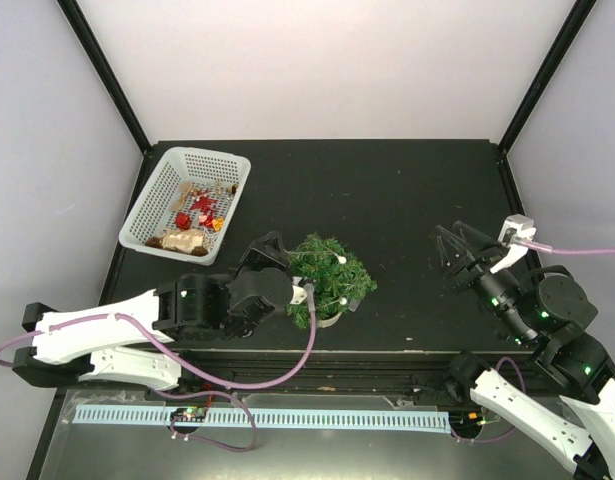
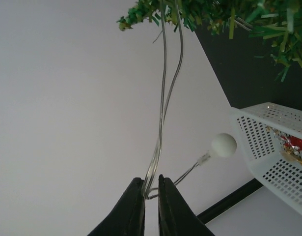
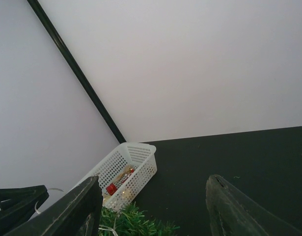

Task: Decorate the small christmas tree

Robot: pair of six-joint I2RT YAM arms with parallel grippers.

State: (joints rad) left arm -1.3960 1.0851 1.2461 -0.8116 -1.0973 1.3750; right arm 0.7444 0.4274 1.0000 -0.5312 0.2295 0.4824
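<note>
The small christmas tree (image 1: 327,275) stands in its cream pot (image 1: 329,319) at the table's near middle, with white bulbs on its needles. My left gripper (image 1: 305,293) is at the tree's left side. In the left wrist view it (image 2: 151,179) is shut to a narrow slit on a thin clear light wire (image 2: 163,98). The wire runs up into the tree's branches (image 2: 214,12), and a white bulb (image 2: 223,145) hangs off to the right. My right gripper (image 1: 450,237) is open and empty, well right of the tree. Its wrist view shows wide jaws (image 3: 154,179) and the tree's top (image 3: 136,223) below.
A white perforated basket (image 1: 152,205) holding red and gold ornaments (image 1: 197,213) sits at the table's back left; it also shows as the basket (image 2: 278,142) and the basket (image 3: 141,157) in the wrist views. Black frame posts stand at the table's back corners.
</note>
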